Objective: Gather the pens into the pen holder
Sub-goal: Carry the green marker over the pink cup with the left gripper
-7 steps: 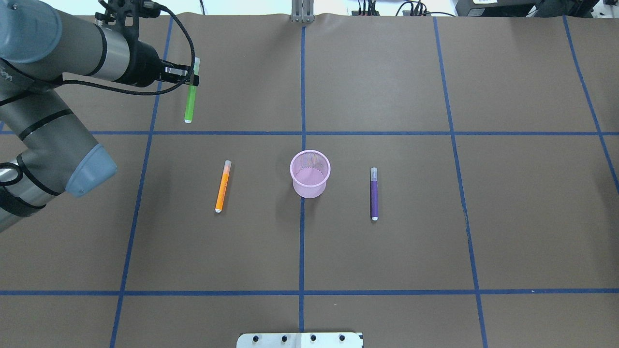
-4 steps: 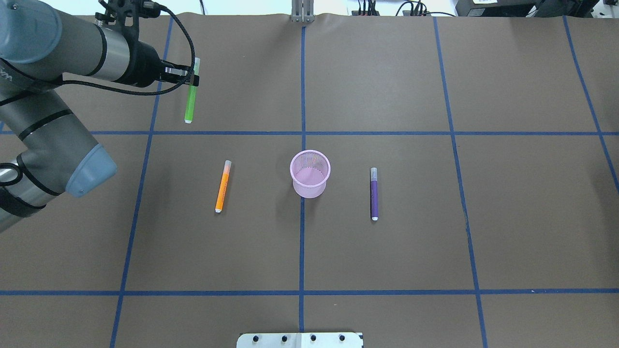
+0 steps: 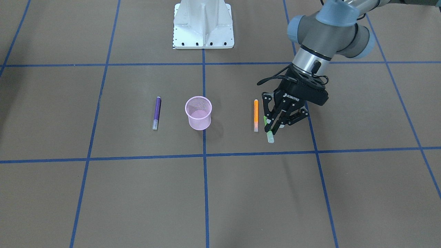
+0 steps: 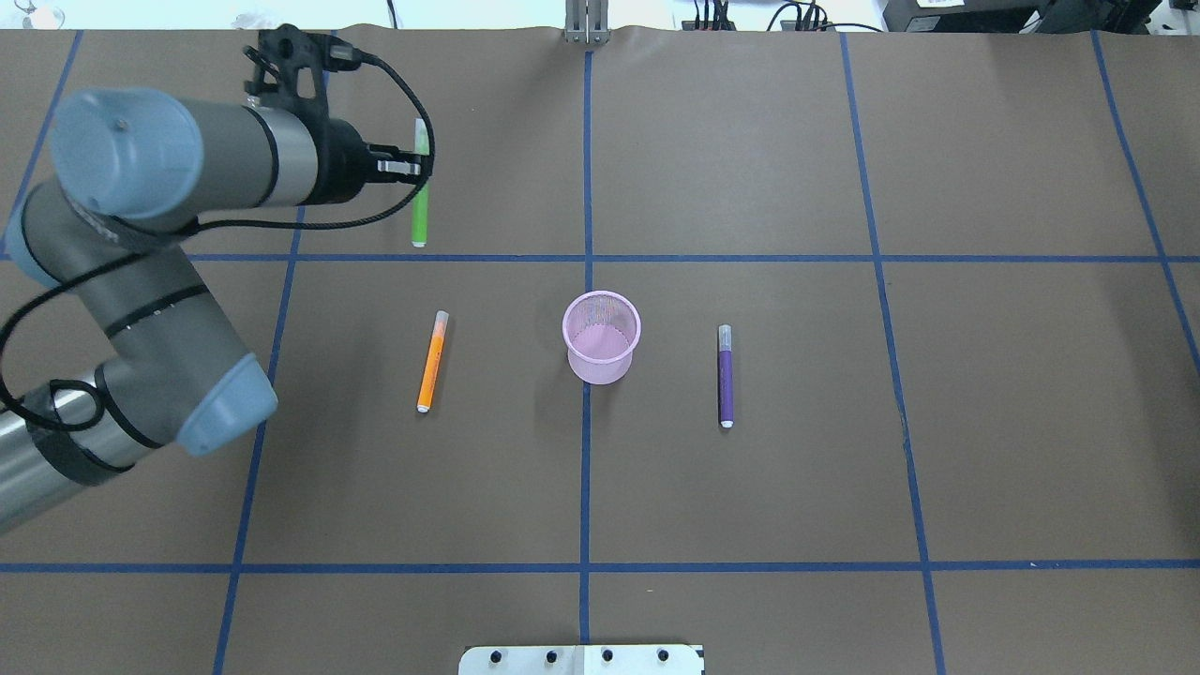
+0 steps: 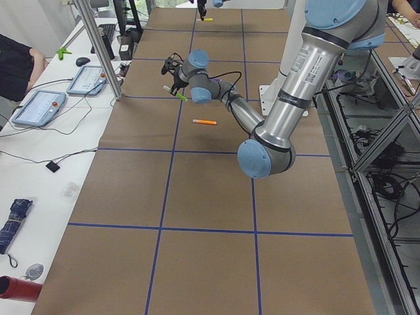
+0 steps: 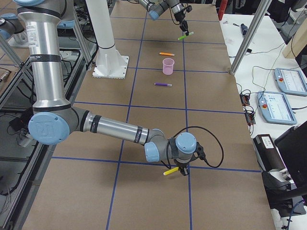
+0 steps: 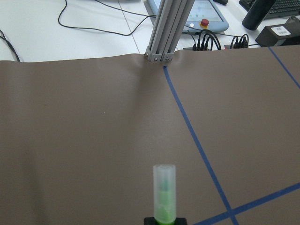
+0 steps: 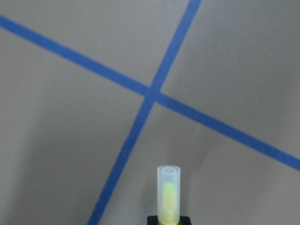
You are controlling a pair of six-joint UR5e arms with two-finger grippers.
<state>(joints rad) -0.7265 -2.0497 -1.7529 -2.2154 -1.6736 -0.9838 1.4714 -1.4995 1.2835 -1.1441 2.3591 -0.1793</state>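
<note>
Our left gripper (image 4: 420, 169) clamped on bright green translucent-capped marker pen (image 4: 421, 214) above brown paper counter (image 4: 750, 141); right gripper (image 6: 181, 168) clamped on yellow pen (image 6: 170, 171).

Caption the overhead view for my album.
Left fingers grip the green pen; orange pen and purple pen flank the pink holder.

The left arm (image 4: 141, 309) is bent at the elbow and reaches forward over the table's left half. The left gripper (image 4: 417, 169) is clamped on a green pen (image 4: 420, 220). The right arm (image 6: 115, 130) stretches out low, and the right gripper (image 6: 181, 168) pinches a yellow pen (image 6: 170, 171).
</note>
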